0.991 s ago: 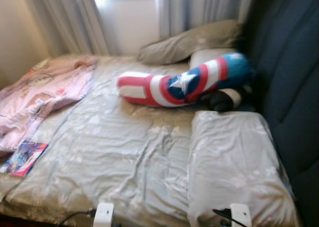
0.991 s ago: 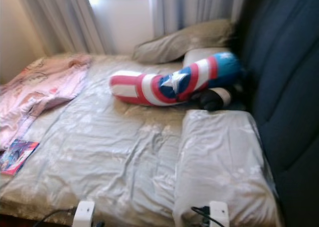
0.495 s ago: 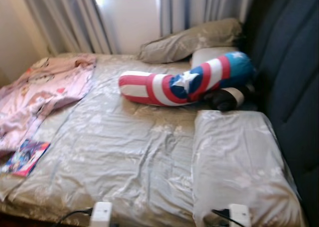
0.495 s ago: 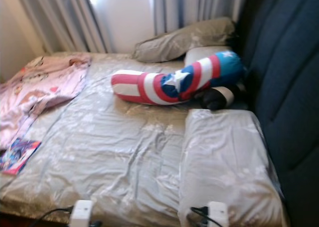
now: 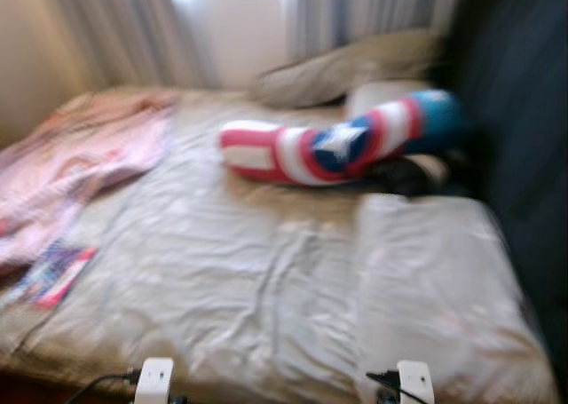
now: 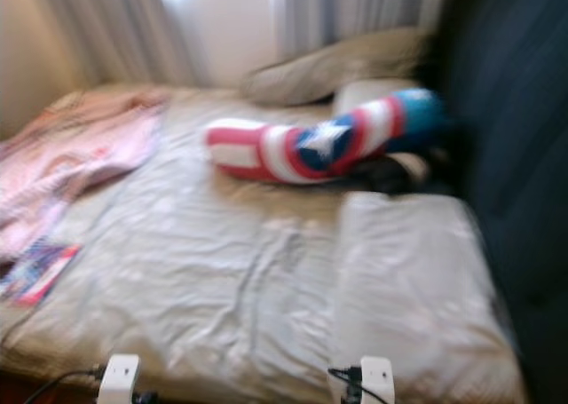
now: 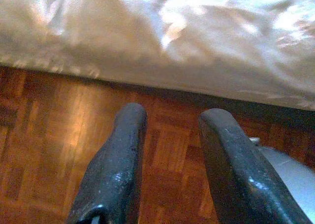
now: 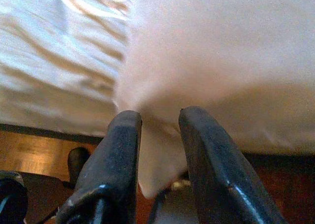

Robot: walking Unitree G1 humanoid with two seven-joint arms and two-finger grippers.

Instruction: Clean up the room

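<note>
A bed (image 5: 240,271) with a wrinkled grey sheet lies before me, blurred. On it at the far side is a long red, white and blue bolster with a star (image 5: 342,146). A crumpled pink blanket (image 5: 80,155) covers the left part, and a colourful magazine (image 5: 58,273) lies near the left front edge. My left gripper (image 7: 172,114) hangs open over the wooden floor (image 7: 59,135) below the bed's edge. My right gripper (image 8: 160,114) is open, close to the corner of a grey pillow (image 8: 221,61), with nothing between its fingers.
A large grey pillow (image 5: 435,280) lies on the right side of the bed, and another pillow (image 5: 346,67) sits at the back under the curtains (image 5: 124,22). A dark padded headboard (image 5: 524,129) runs along the right. White wrist housings (image 5: 155,377) with cables show at the bottom.
The whole picture has shifted slightly and turned blurrier, so the camera has moved. Nothing on the bed has changed place.
</note>
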